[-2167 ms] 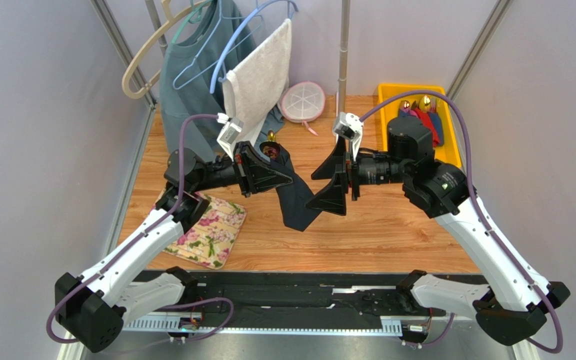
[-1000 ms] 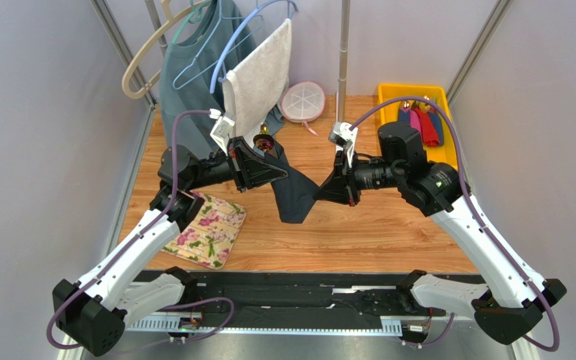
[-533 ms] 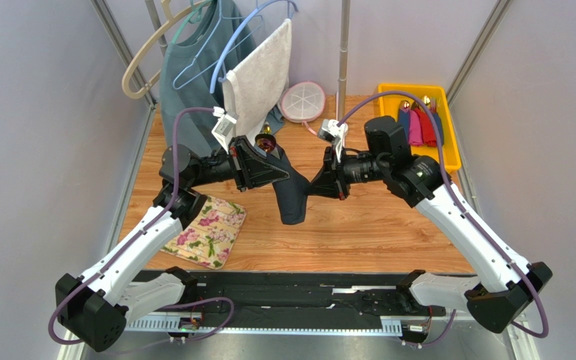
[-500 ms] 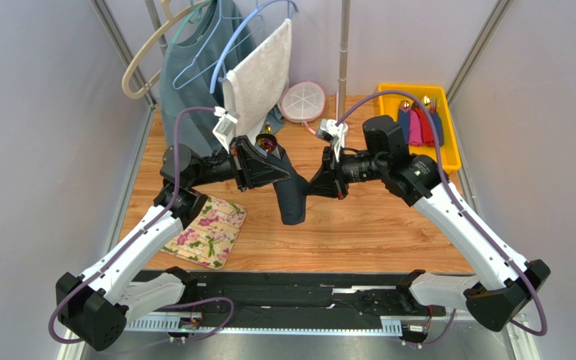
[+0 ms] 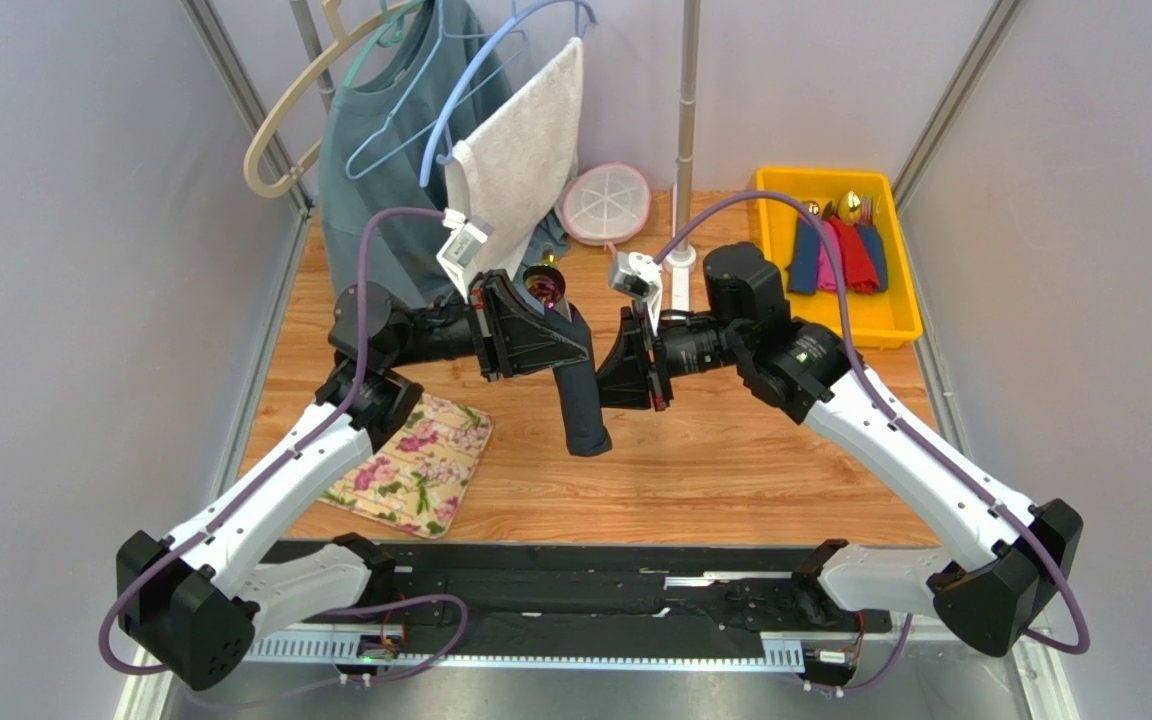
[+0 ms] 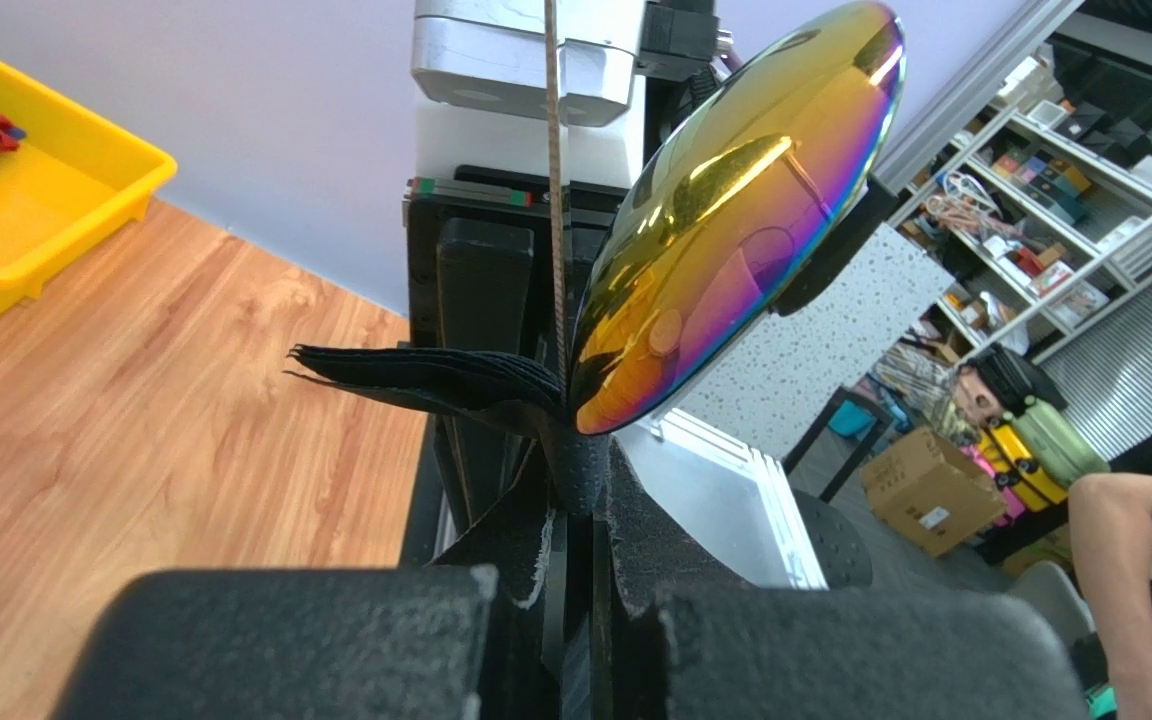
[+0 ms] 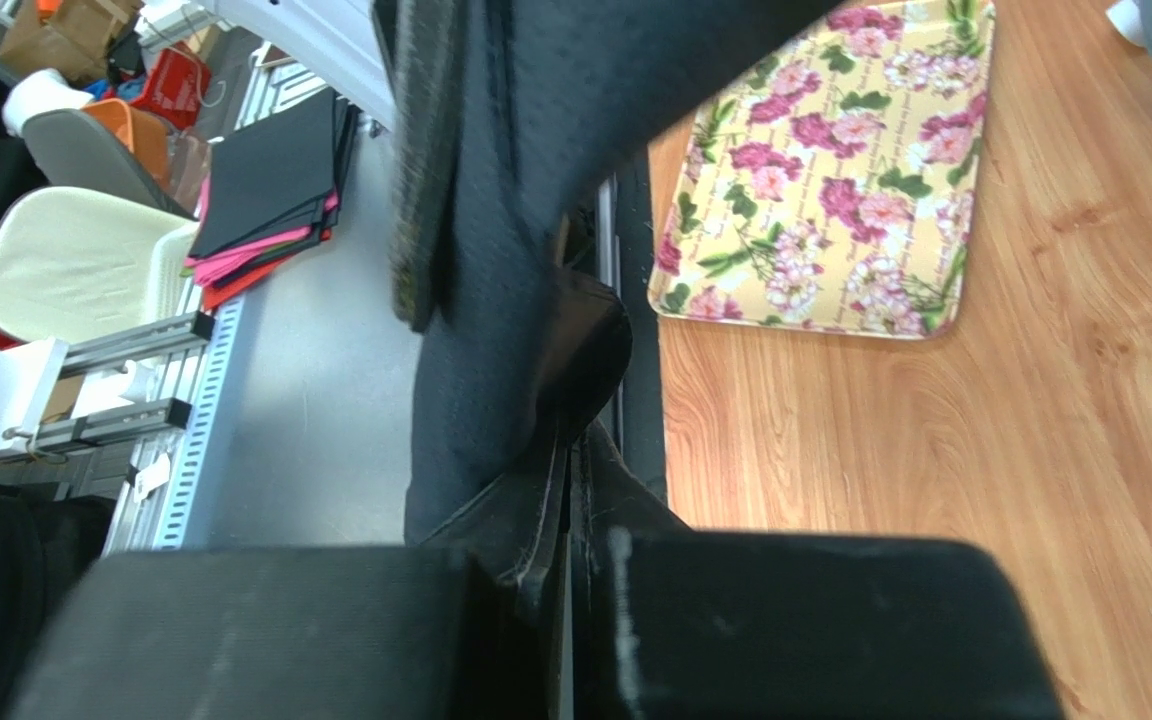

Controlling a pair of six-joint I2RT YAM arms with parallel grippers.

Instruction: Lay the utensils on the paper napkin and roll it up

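Above the desk (image 5: pixel 778 468), left gripper (image 5: pixel 567 354) clamps the paper napkin (image 5: pixel 585 417) around the utensils (image 6: pixel 717 225), spoon (image 5: pixel 545 282) bowl protruding; right gripper (image 5: pixel 615 366) clamps the napkin's other side. Best rolled taut, both grips firm, so nothing slips.

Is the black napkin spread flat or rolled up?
Rolled up: the napkin is a narrow bundle pinched by left gripper and right gripper.

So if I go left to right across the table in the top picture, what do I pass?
floral mat → black paper napkin, held up in the middle → yellow tray
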